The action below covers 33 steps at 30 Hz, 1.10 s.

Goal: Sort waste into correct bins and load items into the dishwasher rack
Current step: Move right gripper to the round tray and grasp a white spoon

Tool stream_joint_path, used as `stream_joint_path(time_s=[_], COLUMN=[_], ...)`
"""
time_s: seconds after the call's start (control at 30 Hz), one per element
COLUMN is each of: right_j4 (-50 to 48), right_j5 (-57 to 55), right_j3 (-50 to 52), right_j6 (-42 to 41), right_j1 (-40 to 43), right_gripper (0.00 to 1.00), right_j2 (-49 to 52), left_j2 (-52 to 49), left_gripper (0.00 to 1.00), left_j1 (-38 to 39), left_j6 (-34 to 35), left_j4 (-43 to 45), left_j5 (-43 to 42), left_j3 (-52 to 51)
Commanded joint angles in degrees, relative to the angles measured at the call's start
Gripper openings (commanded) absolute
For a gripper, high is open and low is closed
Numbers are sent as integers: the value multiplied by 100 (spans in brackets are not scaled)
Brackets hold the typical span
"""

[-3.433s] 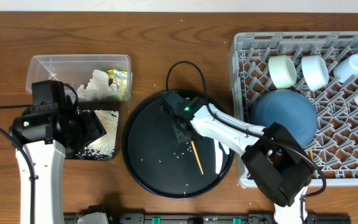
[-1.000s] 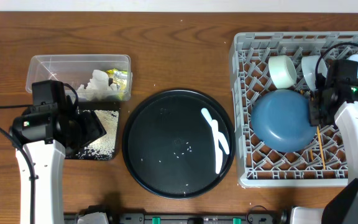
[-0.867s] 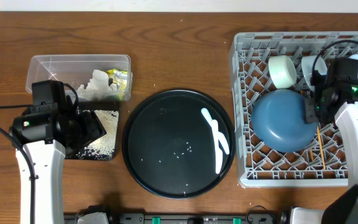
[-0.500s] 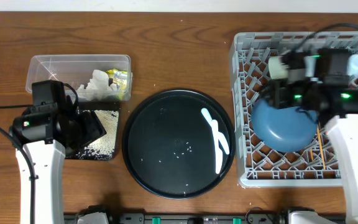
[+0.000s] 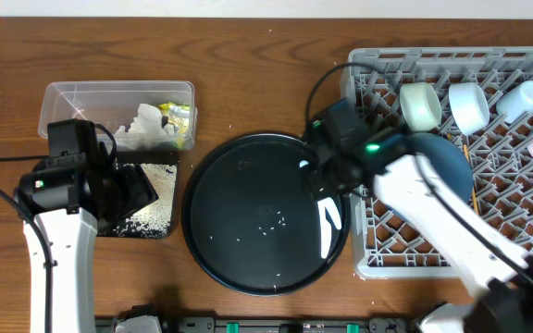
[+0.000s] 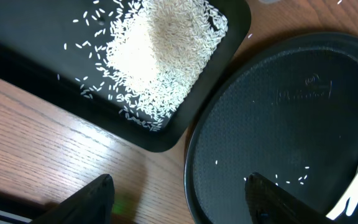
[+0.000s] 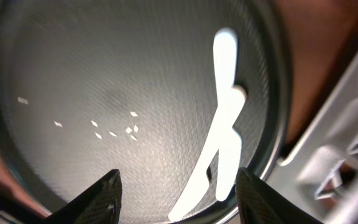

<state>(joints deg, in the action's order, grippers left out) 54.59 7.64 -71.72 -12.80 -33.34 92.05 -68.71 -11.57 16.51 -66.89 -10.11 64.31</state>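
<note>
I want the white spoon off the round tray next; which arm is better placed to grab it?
Right. The right claw, open, hangs directly over the white spoon, next to the dishwasher rack. The left claw sits by the rice tray, farther away.

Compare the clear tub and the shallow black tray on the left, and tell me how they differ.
The clear tub is see-through with taller walls; the black tray is opaque and shallow. The clear tub holds crumpled tissues and a yellow-green wrapper; the black tray holds a heap of rice with stray grains around it. Both are rectangular and lie next to each other.
</note>
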Motion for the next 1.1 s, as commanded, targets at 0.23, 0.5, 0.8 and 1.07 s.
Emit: stream_joint_path(time_s=[0.23, 0.5, 0.8, 1.07], right_j4=[258, 195, -374, -962], right_j5=[-824, -841, -732, -721], right_j3=[42, 306, 726, 1222], right_j6=[-1755, -1917, -2022, -2065], right_j1=[-551, -584, -605, -605], right_gripper=[55, 54, 51, 47], right_j2=[1051, 1397, 1399, 1399], left_j2=[-20, -20, -20, -20], left_gripper=[69, 69, 69, 69], left_j1=[-24, -26, -24, -24], left_j6=[24, 24, 26, 24], left_j4=[-20, -20, -20, -20], left_j5=[33, 33, 33, 31], left_j3=[-35, -35, -35, -35])
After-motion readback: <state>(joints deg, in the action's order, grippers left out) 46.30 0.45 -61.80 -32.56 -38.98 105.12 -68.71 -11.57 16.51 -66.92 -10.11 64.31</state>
